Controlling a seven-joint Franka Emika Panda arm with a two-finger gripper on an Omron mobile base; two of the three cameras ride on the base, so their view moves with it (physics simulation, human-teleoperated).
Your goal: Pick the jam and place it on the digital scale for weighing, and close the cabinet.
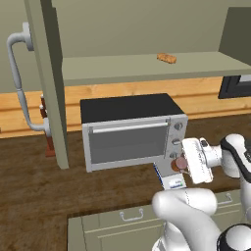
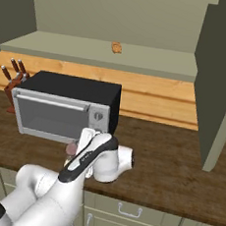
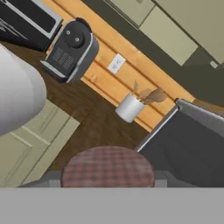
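The jam (image 3: 107, 165), a small jar with a reddish-brown lid, sat pinched between the two tips of the gripper (image 1: 182, 163), which were pressed in on its sides; you saw its lid end-on in the hand view and its brown body at the tip of the hand in the left base view. It was carried low over the wooden counter (image 1: 34, 186), just in front of the toaster oven (image 1: 131, 130) and close above the digital scale (image 1: 171, 181), whose blue edge and white display panel peeked out beneath the hand. Whether the jar already touched the platform you could not tell. To do this step well, you would have wanted to centre the jar over the grey platform, keep it upright, lower it slowly clear of the oven's knobs, and spread the jaws only once it rested. The cabinet (image 1: 49, 83) stood open above, a pastry (image 1: 166, 58) on its shelf.
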